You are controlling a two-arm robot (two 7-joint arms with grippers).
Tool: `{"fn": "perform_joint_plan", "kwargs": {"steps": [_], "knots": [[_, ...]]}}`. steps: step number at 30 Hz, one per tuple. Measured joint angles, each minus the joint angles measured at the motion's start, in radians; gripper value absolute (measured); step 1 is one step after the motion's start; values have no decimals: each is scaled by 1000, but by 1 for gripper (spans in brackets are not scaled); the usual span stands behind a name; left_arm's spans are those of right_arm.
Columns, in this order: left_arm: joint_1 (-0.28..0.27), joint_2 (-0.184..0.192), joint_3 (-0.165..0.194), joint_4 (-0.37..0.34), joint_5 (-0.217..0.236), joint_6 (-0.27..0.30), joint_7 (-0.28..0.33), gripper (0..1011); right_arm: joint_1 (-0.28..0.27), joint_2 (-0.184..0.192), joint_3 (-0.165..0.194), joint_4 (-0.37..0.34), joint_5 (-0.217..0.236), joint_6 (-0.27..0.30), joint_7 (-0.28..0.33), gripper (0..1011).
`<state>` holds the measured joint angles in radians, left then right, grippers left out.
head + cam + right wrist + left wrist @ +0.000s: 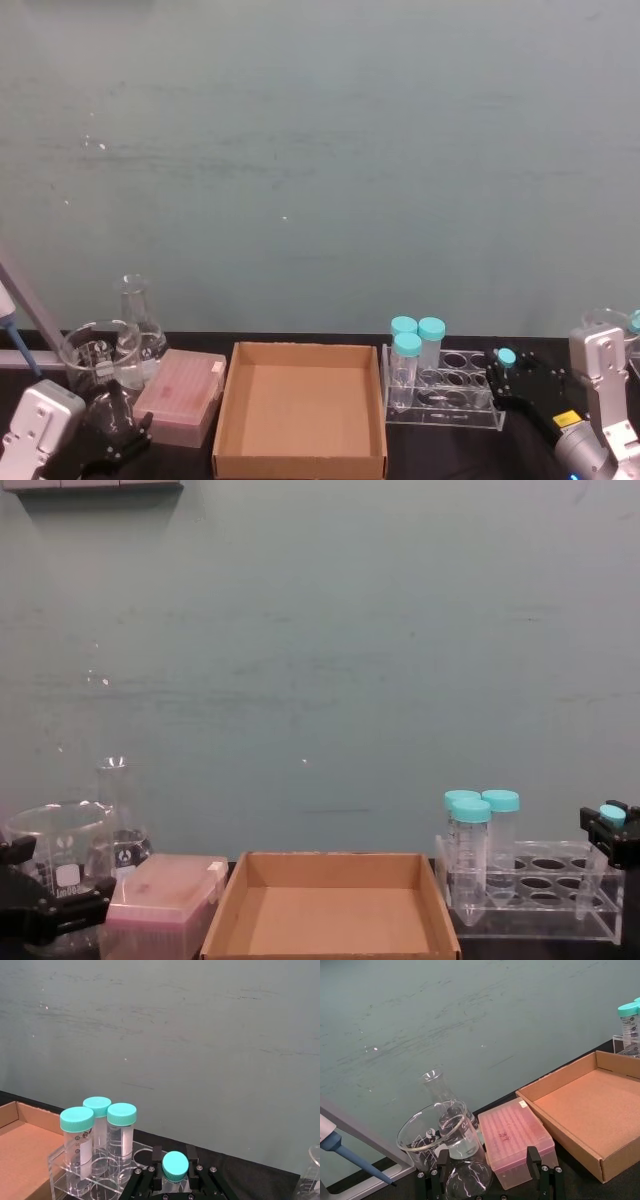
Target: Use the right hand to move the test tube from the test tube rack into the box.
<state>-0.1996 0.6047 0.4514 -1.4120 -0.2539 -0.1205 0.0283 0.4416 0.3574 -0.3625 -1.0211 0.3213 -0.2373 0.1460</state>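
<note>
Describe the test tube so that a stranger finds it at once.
Right of the brown box stands the clear test tube rack. The test tube is at its right end, by the right hand. It is slim with a small teal cap; the three fat tubes at the left end have large caps.

Our right gripper (175, 1162) is a black two-fingered claw built of angular, open-framed links, pinned at the joints with small silver screws (198, 1167). Behind it, the right arm (600, 372) wears a boxy silver-grey casing with rounded corners. Lower on that arm we carry a small yellow label (567, 417), and a spot of blue light (575, 476) glows at the bottom edge of the head view. Our left gripper (487, 1180) is made the same way: slim black fingers (534, 1160) with bright screw heads (543, 1168) along the knuckles. The left wrist housing (40, 428) is a pale silver-grey block with bevelled edges.
</note>
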Motion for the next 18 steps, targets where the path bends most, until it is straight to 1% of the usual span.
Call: {"fn": "perform_joint_plan", "kwargs": {"steps": [11,16,18], "knots": [[0,0,0,0,0,0,0,1000,-1,-1,2,0,0,-1,3,274],[0,0,0,0,0,0,0,1000,-9,-4,17,-13,-3,-11,16,274],[0,0,0,0,0,0,0,1000,-15,-5,28,-31,-2,-12,21,274]]}}
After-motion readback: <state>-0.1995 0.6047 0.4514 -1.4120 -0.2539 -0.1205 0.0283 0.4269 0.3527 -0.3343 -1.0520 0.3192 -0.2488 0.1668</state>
